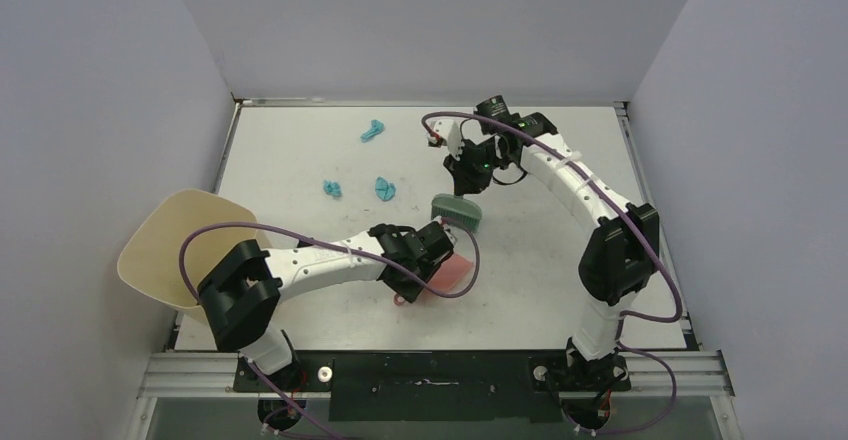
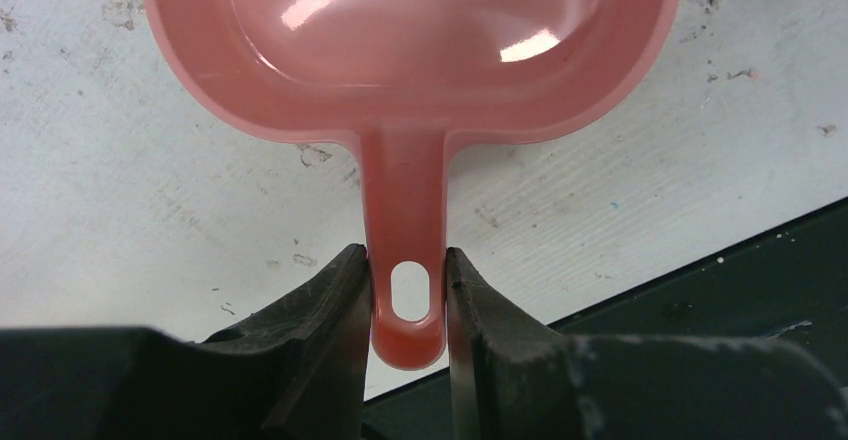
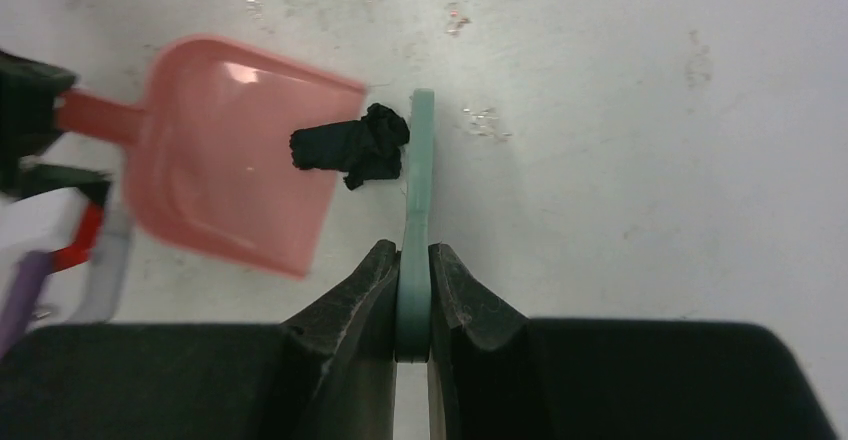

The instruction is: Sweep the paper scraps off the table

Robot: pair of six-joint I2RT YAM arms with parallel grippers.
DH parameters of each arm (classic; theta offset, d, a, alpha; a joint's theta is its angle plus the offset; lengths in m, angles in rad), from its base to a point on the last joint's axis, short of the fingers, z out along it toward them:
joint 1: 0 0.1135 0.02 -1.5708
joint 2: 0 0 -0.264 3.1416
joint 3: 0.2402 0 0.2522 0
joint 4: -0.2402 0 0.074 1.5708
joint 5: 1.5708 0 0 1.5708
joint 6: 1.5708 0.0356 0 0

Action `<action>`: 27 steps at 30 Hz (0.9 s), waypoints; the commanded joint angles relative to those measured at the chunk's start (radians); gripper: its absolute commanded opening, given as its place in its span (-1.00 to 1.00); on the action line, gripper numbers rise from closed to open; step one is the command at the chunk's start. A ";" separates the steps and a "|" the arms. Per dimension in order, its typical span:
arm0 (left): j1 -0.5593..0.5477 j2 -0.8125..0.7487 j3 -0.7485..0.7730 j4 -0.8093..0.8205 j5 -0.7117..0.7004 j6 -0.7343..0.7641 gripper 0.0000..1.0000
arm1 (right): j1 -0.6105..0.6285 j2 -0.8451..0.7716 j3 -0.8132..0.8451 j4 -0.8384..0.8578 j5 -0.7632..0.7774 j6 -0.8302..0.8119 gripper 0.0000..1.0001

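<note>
1. One big white table (image 1: 300, 150) holds it all. We see dark scuffs on it & a thin metal rim.
2. One beige bin (image 1: 170, 245) w/ round corners sits at the table's left edge, just beside the L arm (image 1: 320, 260).
3. Two arms reach in from the near edge. The L arm lies low toward the middle. The R arm (image 1: 590, 200) bends round from the right side.
4. The pink dustpan (image 3: 235, 150) lies flat on the table near the middle, w/ its mouth toward the brush. The L gripper (image 2: 408, 260) pinches the pan's thin handle, one finger on each side, right by the hang hole.
5. The teal brush (image 3: 420, 160) is just beside the dustpan's mouth. The R gripper (image 3: 413, 255) is squeezed tight on its thin handle. We can't tell if the bristles touch the table.
6. Three teal paper scraps (image 1: 385, 189) lie on the bare table, on the far side, left of the R gripper. Two are near each other. The 3rd is closer to the back edge. All are well apart from pan & brush.
7. One black scrap (image 3: 352, 145), all crumpled, sits btw pan & brush. It touches the brush's side, & part of it lies over the pan's front lip.
</note>
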 commanded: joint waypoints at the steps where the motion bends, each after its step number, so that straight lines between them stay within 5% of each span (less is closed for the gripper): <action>1: -0.010 0.012 0.038 0.067 -0.044 -0.024 -1.00 | -0.002 -0.081 0.021 -0.198 -0.249 0.013 -0.89; 7: -0.037 -0.010 0.020 0.126 -0.114 -0.064 -1.00 | -0.032 -0.078 0.147 -0.360 -0.202 -0.053 -0.89; 11: -0.060 -0.055 -0.017 0.168 -0.139 -0.076 -1.00 | -0.190 -0.052 0.282 -0.322 -0.106 -0.068 -0.89; 14: -0.076 -0.078 -0.026 0.162 -0.138 -0.089 -1.00 | -0.267 -0.029 0.320 -0.162 0.083 -0.041 -0.89; 21: -0.124 -0.104 0.000 0.068 -0.118 -0.112 -1.00 | -0.282 -0.044 -0.034 0.457 0.600 -0.157 -0.89; 27: -0.158 -0.095 0.026 -0.033 -0.091 -0.147 -1.00 | -0.291 0.147 0.076 0.428 0.636 -0.123 -0.89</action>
